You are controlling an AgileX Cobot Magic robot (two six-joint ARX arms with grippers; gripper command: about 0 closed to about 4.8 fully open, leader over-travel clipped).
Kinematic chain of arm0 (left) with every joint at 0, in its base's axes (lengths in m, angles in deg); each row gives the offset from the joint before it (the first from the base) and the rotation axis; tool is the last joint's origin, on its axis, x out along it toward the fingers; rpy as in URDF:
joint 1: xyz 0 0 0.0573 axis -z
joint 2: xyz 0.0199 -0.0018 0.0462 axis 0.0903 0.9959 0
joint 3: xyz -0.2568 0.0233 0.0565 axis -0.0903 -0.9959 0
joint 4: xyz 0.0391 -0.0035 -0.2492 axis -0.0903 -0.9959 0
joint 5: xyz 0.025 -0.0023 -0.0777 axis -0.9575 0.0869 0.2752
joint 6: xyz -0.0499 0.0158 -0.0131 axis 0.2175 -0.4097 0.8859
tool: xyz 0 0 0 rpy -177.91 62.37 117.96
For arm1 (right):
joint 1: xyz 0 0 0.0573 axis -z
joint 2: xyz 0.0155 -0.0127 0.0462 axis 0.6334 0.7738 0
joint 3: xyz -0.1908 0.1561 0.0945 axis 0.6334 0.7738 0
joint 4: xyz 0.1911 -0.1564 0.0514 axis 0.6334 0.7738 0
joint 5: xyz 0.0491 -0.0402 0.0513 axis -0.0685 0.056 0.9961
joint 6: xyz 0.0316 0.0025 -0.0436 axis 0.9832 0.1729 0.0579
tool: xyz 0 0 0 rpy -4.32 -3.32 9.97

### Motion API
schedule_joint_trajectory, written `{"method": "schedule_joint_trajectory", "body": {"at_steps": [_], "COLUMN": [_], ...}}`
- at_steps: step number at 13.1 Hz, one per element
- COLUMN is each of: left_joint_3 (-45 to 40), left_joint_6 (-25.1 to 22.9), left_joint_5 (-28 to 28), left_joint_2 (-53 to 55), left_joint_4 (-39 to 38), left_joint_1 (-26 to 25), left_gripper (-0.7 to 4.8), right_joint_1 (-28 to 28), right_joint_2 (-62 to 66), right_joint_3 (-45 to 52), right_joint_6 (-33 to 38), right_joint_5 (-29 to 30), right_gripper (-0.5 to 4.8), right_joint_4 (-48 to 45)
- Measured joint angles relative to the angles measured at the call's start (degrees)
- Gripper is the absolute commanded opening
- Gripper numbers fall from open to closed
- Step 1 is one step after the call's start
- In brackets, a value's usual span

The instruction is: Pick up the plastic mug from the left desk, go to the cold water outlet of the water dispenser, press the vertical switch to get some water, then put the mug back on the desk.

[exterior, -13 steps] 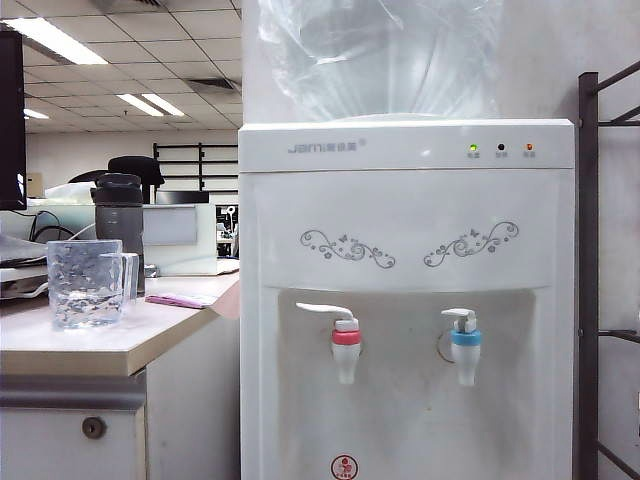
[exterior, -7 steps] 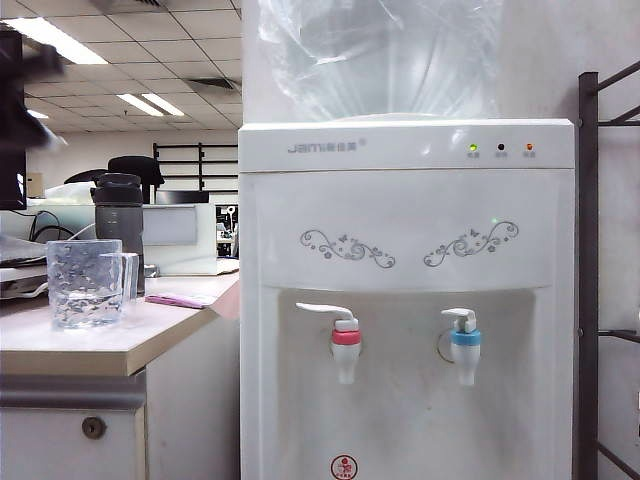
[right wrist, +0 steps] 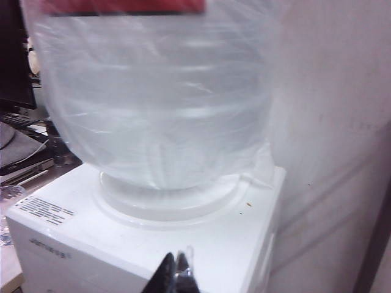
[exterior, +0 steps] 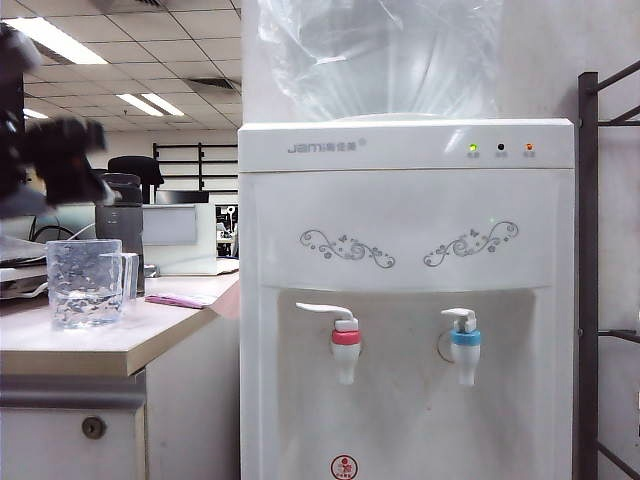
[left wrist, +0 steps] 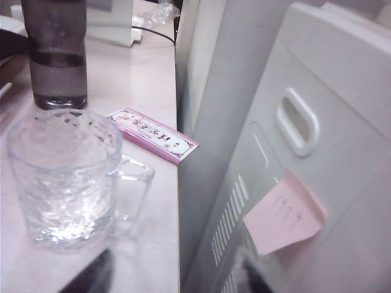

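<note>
The left gripper (left wrist: 174,278), jaws open, hung above the plastic mug (left wrist: 64,177); it might knock the bottle (left wrist: 56,55). The right gripper's (right wrist: 177,271) jaws looked closed above the water dispenser (right wrist: 146,238).

The exterior camera stood in front of the water dispenser (exterior: 405,300), level with its taps, and faced it directly; the left desk (exterior: 90,345) filled the left part.

The left wrist camera looked down over the left gripper (left wrist: 174,278), whose two dark fingertips (left wrist: 91,278) stood well apart, close to the plastic mug (left wrist: 64,177) just ahead of them.

The right wrist camera looked past the closed tips of the right gripper (right wrist: 177,271), near the big clear bottle (right wrist: 156,101) ahead of them.

All three views shared the dispenser.
</note>
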State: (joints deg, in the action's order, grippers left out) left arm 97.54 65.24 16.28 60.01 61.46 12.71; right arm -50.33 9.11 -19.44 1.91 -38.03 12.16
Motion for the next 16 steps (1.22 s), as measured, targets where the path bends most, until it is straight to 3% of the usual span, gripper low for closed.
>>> {"method": "schedule_joint_trajectory", "body": {"at_steps": [2, 3, 5, 8, 16], "left_joint_3": [1.6, 7.0, 12.0, 16.3, 19.8], "left_joint_6": [0.9, 1.9, 1.9, 1.9, 1.9], "left_joint_5": [0.1, 0.1, 0.1, -0.6, -6.1], "left_joint_2": [11.3, 21.3, 27.2, 33.1, 35.7], "left_joint_4": [6.7, 11.1, 11.6, 11.7, 11.6], "left_joint_1": [0.0, 0.0, 0.0, -0.1, -0.1], "left_gripper": [2.64, 2.64, 2.64, 2.65, 2.74], "right_joint_1": [-2.4, -2.4, -2.4, -2.4, -2.4], "right_joint_2": [0.0, 0.0, 0.0, 0.0, 0.0], "right_joint_3": [0.0, 0.0, 0.0, 0.0, 0.0], "right_joint_6": [0.0, 0.0, 0.0, 0.0, 0.0], "right_joint_5": [-0.7, -0.9, -0.8, -0.8, -0.6], "right_gripper": [-0.01, -0.01, -0.01, -0.01, -0.01], "right_joint_4": [0.2, 0.4, 2.1, 3.4, 3.5]}}
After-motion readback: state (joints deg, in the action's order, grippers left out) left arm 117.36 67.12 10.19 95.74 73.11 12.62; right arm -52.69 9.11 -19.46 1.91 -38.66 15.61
